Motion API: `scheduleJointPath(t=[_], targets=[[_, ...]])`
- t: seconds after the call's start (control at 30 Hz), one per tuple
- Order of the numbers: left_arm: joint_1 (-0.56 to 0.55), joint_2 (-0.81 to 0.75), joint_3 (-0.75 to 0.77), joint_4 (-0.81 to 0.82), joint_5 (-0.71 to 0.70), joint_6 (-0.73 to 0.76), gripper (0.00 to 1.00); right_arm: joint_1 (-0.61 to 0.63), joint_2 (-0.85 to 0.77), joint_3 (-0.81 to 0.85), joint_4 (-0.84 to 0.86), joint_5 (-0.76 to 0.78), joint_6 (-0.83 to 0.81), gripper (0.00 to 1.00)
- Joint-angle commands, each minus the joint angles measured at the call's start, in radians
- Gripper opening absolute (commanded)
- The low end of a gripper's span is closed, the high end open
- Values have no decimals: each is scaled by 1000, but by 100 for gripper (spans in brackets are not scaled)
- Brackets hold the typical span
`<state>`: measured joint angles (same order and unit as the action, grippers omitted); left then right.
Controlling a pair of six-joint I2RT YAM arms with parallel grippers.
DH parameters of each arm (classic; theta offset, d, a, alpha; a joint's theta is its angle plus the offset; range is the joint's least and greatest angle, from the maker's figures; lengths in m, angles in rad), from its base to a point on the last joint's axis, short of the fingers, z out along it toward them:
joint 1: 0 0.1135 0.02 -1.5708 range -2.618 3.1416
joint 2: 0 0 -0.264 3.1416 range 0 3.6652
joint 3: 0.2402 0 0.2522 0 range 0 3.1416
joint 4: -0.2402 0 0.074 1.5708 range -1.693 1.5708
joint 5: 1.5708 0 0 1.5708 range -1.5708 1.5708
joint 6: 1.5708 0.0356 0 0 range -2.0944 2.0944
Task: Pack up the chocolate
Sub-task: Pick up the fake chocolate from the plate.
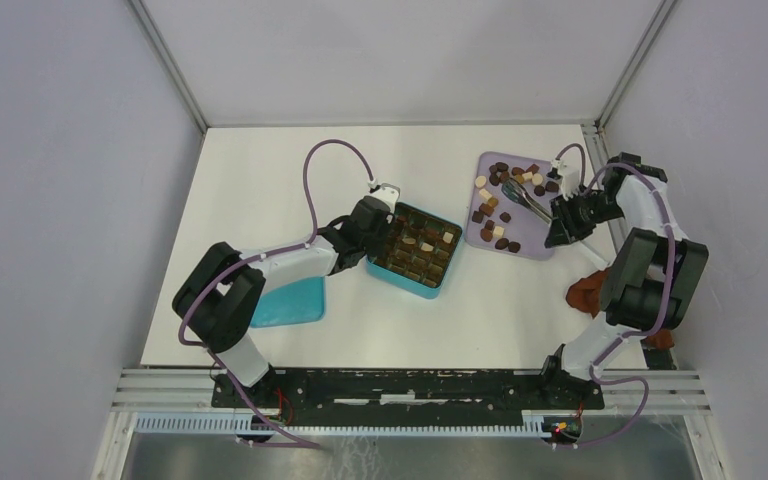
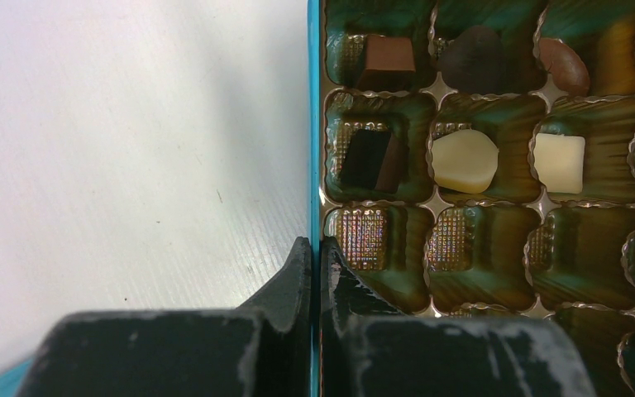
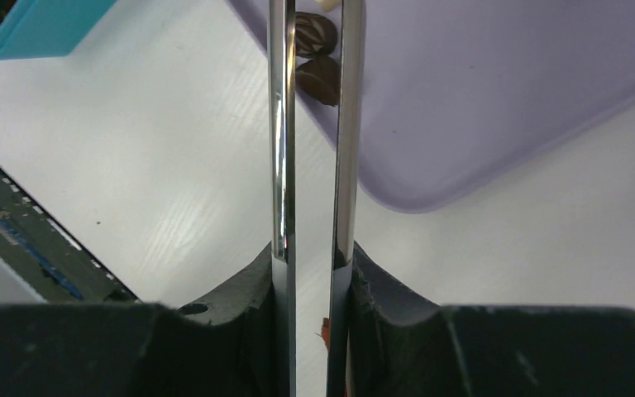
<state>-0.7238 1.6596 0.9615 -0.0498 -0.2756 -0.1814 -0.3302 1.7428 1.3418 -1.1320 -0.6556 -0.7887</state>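
The teal box stands mid-table with a gold insert; a few of its cells hold chocolate, such as a white piece and a dark block. My left gripper is shut on the box's thin teal wall, one finger outside and one inside. Several loose chocolates lie on the purple tray. My right gripper is shut on metal tongs. The tong arms reach over the tray, with two brown pieces seen between them. The tong tips are out of the wrist view.
A teal lid lies on the table left of the box, beside the left arm. A reddish-brown cloth sits by the right arm near the table's right edge. The box's corner shows at the right wrist view's top left.
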Motion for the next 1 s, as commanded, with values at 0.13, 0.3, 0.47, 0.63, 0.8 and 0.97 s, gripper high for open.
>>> scheduleJointPath(t=[0.13,0.3,0.47,0.63,0.8,0.97], targets=[[5,-4,28,73,7,-33,2,-4,-78,-42,107,200,-17,36],[6,-7,25,70,6,-32,2,-4,-78,-53,127,226,-26,43],[5,-7,28,68,6,-31,2,-3,-67,-62,131,254,-41,44],[6,1,31,68,8,-32,2,2,-43,-94,116,273,-74,45],[6,11,36,65,13,-33,2,19,-29,-131,136,289,-78,45],[6,12,38,62,11,-31,2,39,-9,-129,171,321,-59,45]])
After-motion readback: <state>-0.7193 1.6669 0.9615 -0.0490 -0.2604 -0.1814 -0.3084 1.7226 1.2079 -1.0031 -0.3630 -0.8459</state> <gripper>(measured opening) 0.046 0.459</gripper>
